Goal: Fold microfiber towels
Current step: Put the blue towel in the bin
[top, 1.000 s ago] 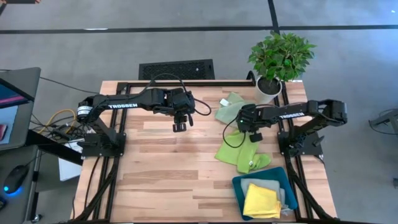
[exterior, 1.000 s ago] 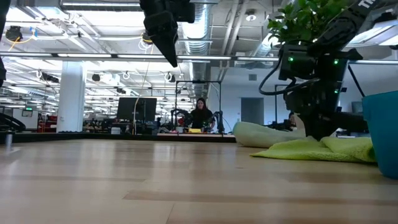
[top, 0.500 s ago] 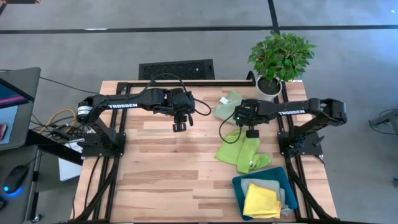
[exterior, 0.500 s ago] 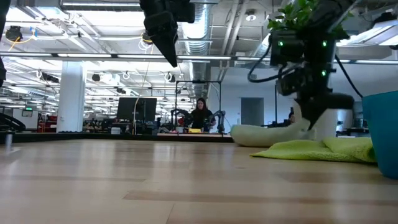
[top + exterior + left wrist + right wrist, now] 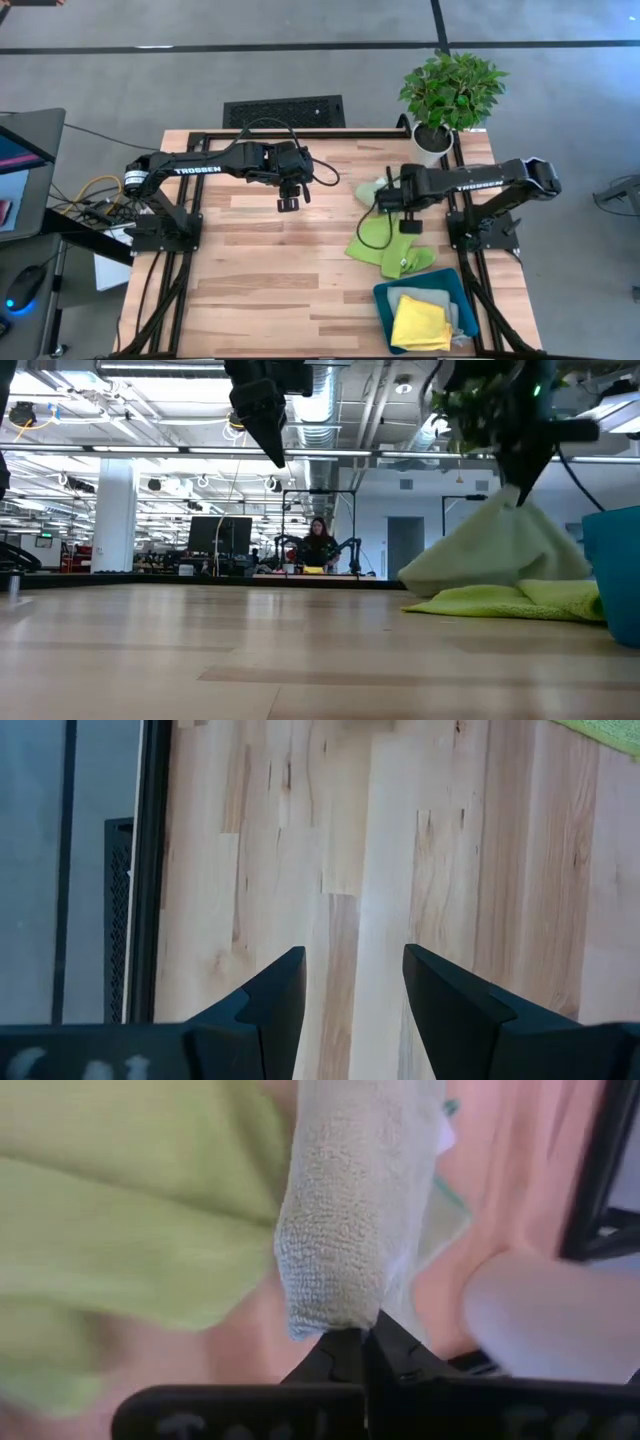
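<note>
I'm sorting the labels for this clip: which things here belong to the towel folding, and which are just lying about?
Part of the job:
- sage green towel, pinched in the right gripper
- lime green towel
- yellow towel
- grey-blue towel
- left gripper, waiting

Just lying about:
- teal tray
- potted plant

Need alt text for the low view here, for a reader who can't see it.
The right end effector lifts the sage green towel by a pinched edge, tent-like, behind the flat lime green towel. The left end effector hangs open above the bare wooden table.
</note>
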You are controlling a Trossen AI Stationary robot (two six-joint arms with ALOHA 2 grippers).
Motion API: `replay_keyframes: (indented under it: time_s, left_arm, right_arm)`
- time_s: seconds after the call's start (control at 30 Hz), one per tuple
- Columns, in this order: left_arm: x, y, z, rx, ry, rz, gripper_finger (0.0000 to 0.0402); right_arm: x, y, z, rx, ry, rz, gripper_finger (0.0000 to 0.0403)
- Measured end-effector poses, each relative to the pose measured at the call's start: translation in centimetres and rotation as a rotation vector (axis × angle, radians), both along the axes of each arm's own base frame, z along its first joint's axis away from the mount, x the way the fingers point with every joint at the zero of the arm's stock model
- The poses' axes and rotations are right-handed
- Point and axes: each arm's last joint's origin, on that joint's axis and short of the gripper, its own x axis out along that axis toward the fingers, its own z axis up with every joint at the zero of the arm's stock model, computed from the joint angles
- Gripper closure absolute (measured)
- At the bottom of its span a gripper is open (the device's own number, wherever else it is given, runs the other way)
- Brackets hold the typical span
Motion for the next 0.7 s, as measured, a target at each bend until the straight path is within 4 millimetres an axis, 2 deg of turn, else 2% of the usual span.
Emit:
replay_keyframes:
  time_s: [0.13,0.33,0.53,0.7]
  left_arm:
    - [0.0,0.0,0.0,0.001,0.001,-0.005,0.0239]
    - [0.0,0.0,0.0,0.007,0.006,-0.019,0.0239]
    - [0.1,-0.2,0.0,-0.052,-0.007,-0.043,0.0239]
    - [0.2,-0.7,0.0,-0.080,-0.026,-0.042,0.0239]
  right_arm:
    - [-0.1,3.0,1.8,0.085,-0.043,-0.041,0.0399]
    - [-0.7,8.0,3.5,0.228,-0.102,-0.040,0.0398]
    - [-2.4,12.0,4.9,0.268,-0.126,-0.050,0.0397]
    - [-4.2,15.0,5.3,0.315,-0.131,-0.018,0.0397]
